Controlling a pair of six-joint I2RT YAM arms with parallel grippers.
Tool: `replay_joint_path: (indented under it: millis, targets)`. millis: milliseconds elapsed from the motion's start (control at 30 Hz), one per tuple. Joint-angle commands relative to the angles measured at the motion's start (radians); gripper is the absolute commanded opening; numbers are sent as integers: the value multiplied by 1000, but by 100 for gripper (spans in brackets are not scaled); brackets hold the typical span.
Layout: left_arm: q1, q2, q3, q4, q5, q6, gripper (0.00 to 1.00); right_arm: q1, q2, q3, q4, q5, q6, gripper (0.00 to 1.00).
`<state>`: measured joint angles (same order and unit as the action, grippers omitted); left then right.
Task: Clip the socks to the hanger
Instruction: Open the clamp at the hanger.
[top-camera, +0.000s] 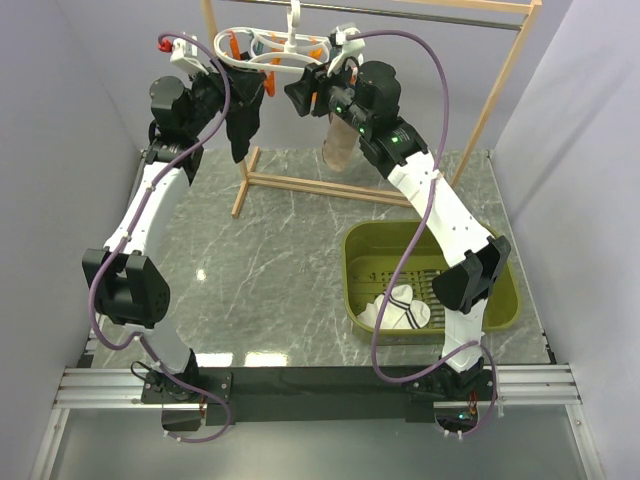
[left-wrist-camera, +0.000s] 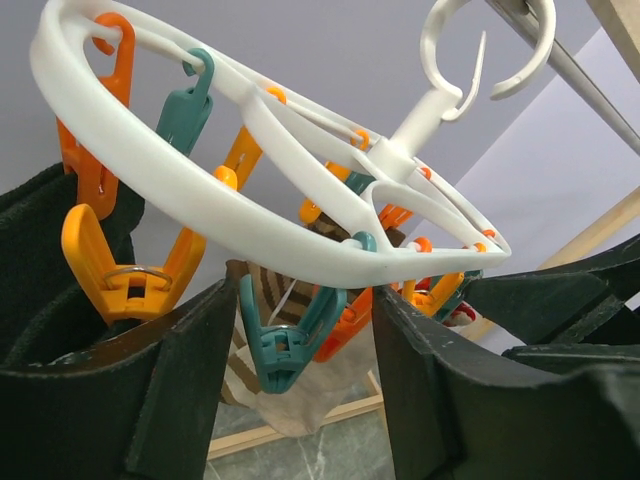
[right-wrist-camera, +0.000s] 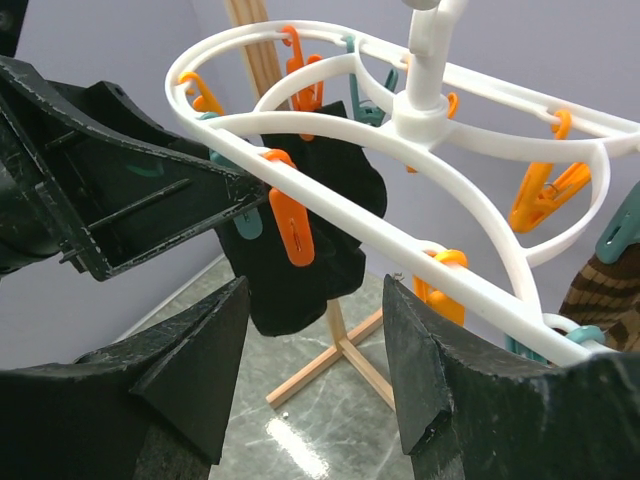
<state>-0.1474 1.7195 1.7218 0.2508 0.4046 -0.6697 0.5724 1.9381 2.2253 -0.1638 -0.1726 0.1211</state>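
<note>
Left claw (left-wrist-camera: 300, 345) and right claw (right-wrist-camera: 315, 340) gape empty by the hanger (top-camera: 290, 45) at upper centre; the socks (top-camera: 400, 305), lower right, look light, limp, best pinched at the cuff.

Two white socks (top-camera: 400, 306), one black sock (top-camera: 243, 125), one hanger (right-wrist-camera: 428, 100), one basket (top-camera: 352, 282)

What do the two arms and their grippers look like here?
Both arms have white links and black joint housings: left arm, right arm. A purple cable loops along each. Small green lights glow near the right wrist. The left gripper and right gripper have broad matte black wedge-shaped fingers.
</note>
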Motion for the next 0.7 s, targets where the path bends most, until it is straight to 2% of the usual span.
replay_joint_path:
  millis: [0, 300, 533, 667]
  targets:
    - [-4, 2, 51, 61, 20, 15, 61, -11, -14, 40, 46, 2, -1, 62]
    - [-6, 6, 56, 56, -1, 16, 48, -19, -13, 42, 46, -2, 5, 62]
    - [-12, -6, 52, 47, -46, 39, 26, -19, -19, 45, 33, -34, 28, 61]
    - [-21, -15, 51, 31, -78, 55, 25, -19, -45, 33, 9, -56, 57, 61]
